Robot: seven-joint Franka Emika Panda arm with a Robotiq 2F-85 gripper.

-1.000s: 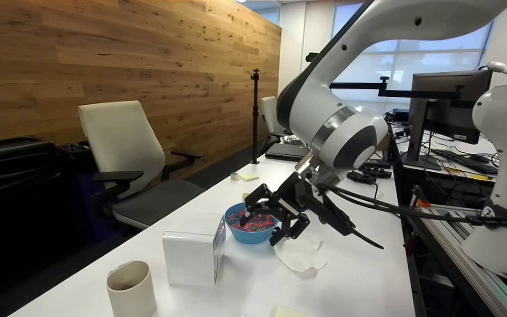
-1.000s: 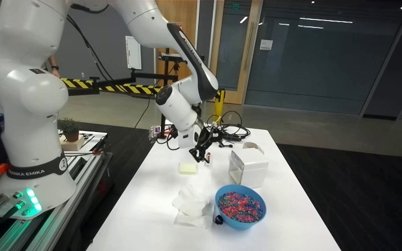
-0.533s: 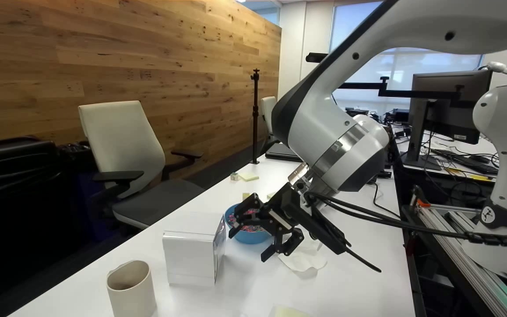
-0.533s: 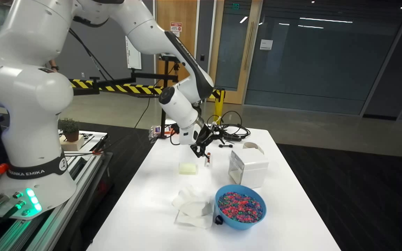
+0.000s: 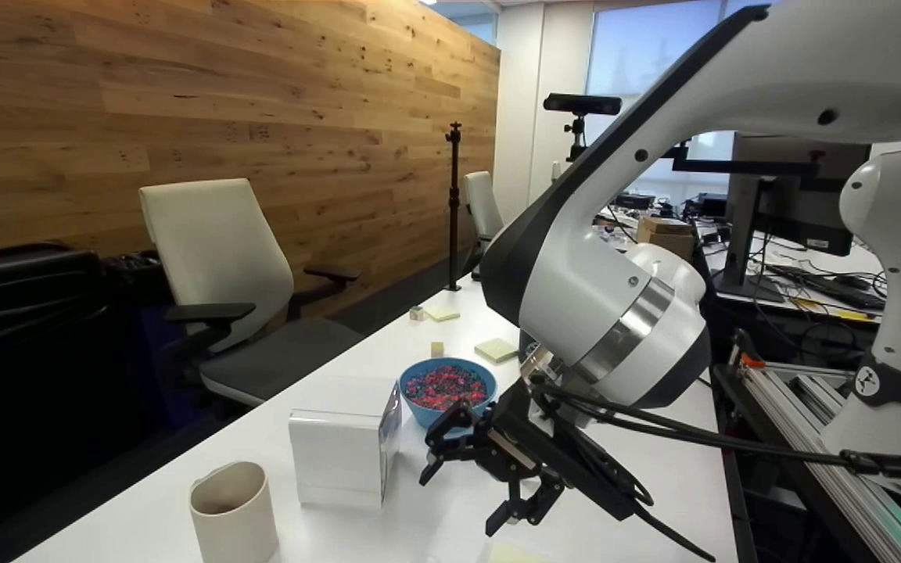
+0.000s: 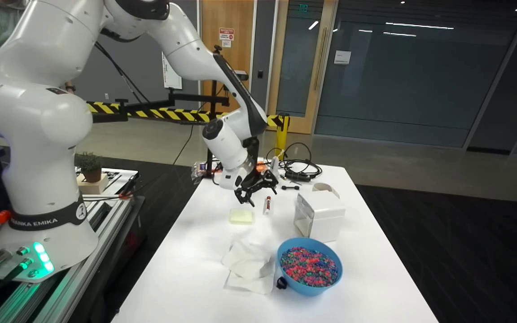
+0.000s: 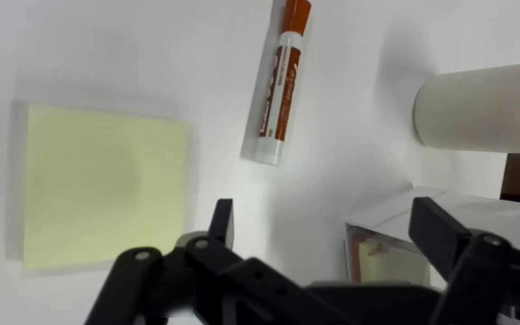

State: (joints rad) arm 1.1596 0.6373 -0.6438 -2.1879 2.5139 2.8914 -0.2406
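Note:
My gripper (image 5: 462, 500) is open above the white table, with nothing between its fingers. In the wrist view, its gap (image 7: 325, 225) shows bare tabletop and a corner of the white holder (image 7: 400, 210). A brown-capped marker (image 7: 282, 90) lies just ahead of the fingertips. A yellow note pad (image 7: 104, 187) lies to the left, partly covered by the left finger. The beige cup (image 7: 476, 108) is at the right. In an exterior view the gripper (image 6: 263, 197) hangs near the marker (image 6: 267, 205), beyond the note pad (image 6: 241, 216).
A blue bowl (image 6: 310, 290) of coloured beads stands on the table beside crumpled white paper (image 6: 247, 264). The white holder (image 5: 341, 461) and cup (image 5: 231, 516) stand along one side. Cables (image 6: 303, 168) and a small black bar (image 6: 291, 187) lie farther off.
The gripper has moved away from the bowl side, lower in an exterior view, uncovering the bowl and a note pad there. The marker now shows fully. The jaws have stayed open.

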